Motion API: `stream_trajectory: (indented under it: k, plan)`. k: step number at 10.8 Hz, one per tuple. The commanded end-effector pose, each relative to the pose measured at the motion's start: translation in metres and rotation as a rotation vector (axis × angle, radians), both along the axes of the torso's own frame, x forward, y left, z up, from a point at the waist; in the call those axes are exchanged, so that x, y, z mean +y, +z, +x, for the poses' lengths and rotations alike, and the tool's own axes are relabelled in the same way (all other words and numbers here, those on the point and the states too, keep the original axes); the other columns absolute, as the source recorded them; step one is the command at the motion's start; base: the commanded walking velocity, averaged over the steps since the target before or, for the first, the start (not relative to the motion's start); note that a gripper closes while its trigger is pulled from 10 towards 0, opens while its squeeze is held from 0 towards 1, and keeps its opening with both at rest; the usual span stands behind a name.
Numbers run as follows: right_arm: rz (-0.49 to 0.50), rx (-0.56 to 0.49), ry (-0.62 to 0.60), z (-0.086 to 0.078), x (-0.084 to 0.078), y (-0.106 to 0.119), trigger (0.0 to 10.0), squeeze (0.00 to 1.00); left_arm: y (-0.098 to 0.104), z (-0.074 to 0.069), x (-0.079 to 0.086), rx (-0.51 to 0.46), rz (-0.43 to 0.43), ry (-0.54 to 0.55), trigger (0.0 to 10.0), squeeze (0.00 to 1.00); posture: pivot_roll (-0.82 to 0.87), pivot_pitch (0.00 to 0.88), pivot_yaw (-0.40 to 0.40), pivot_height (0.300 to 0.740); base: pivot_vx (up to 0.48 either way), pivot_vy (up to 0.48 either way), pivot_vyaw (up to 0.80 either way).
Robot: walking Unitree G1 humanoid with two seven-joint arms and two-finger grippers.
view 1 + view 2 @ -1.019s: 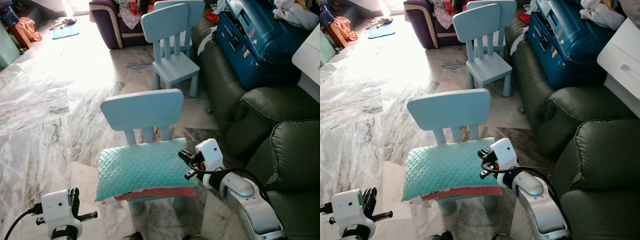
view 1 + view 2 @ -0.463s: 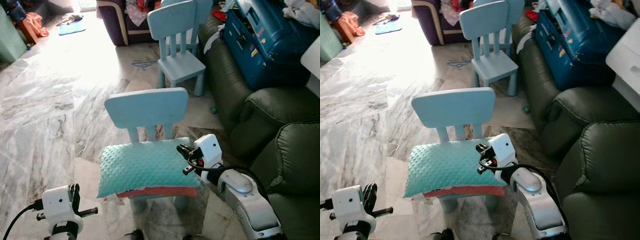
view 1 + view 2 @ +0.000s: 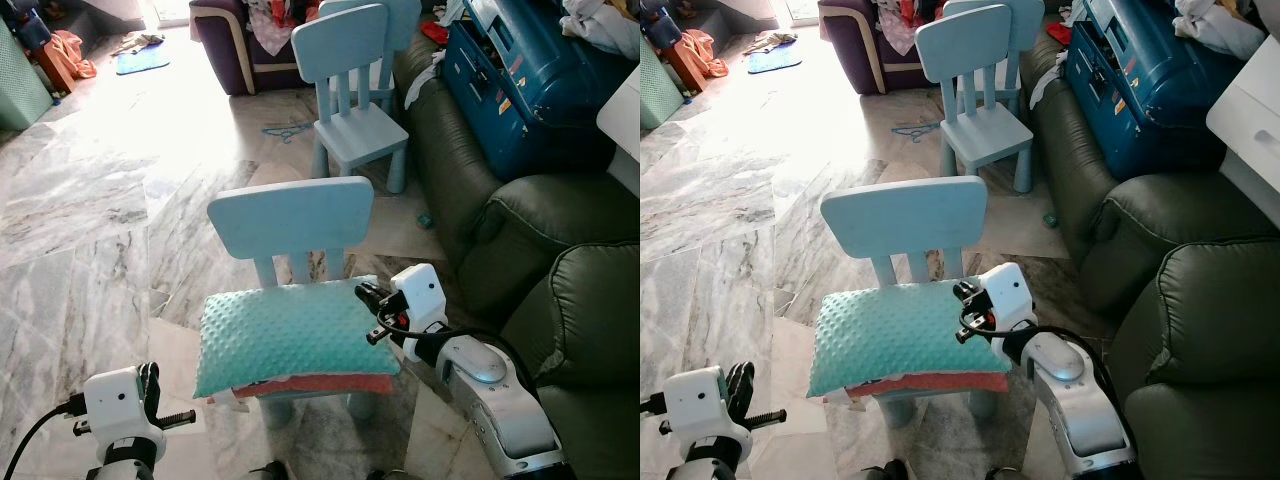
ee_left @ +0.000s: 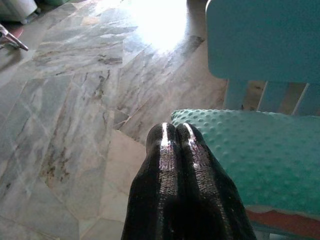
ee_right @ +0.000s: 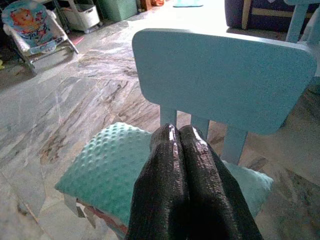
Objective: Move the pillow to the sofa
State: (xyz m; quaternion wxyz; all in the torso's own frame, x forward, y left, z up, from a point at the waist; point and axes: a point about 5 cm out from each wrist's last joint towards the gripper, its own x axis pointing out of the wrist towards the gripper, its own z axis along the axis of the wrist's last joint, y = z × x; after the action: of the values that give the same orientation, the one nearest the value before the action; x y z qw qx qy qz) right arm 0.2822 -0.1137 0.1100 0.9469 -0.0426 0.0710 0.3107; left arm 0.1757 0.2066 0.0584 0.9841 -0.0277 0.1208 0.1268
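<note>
Teal pillow [image 3: 290, 337] hides chair seat [image 3: 325, 394].

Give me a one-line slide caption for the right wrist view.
Right end effector, fingers shut, poised above the teal pillow on the blue chair.

Over the last second the right gripper [image 3: 372, 312] creeps a little further in over the right end of the teal pillow [image 3: 285, 337] on the near blue chair [image 3: 290, 216]. The left gripper [image 3: 170, 420] rises slightly beside the chair's front left corner.
</note>
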Motion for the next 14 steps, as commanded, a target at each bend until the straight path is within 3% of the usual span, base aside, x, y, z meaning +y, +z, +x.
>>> stream_trajectory:
  k: [1, 10, 14]
  plan:
    - [0.008, 0.010, -0.006, -0.0004, -0.0002, -0.0035, 10.0, 0.00, -0.0051, -0.0057, 0.0070, 0.030, 0.014, 0.019, 10.0, 0.00, -0.13, 0.175, 0.073, 0.740, 0.000, 0.000, 0.00]
    - [0.007, 0.022, 0.006, -0.0038, -0.0020, -0.0063, 10.0, 0.00, -0.0061, -0.0061, 0.0047, 0.036, 0.012, 0.004, 10.0, 0.00, -0.14, 0.178, 0.072, 0.740, 0.000, 0.000, 0.00]
    - [0.004, 0.017, 0.018, -0.0047, -0.0018, -0.0055, 10.0, 0.00, -0.0070, -0.0083, 0.0041, 0.042, 0.011, 0.004, 10.0, 0.00, -0.14, 0.186, 0.069, 0.677, 0.000, 0.000, 0.00]
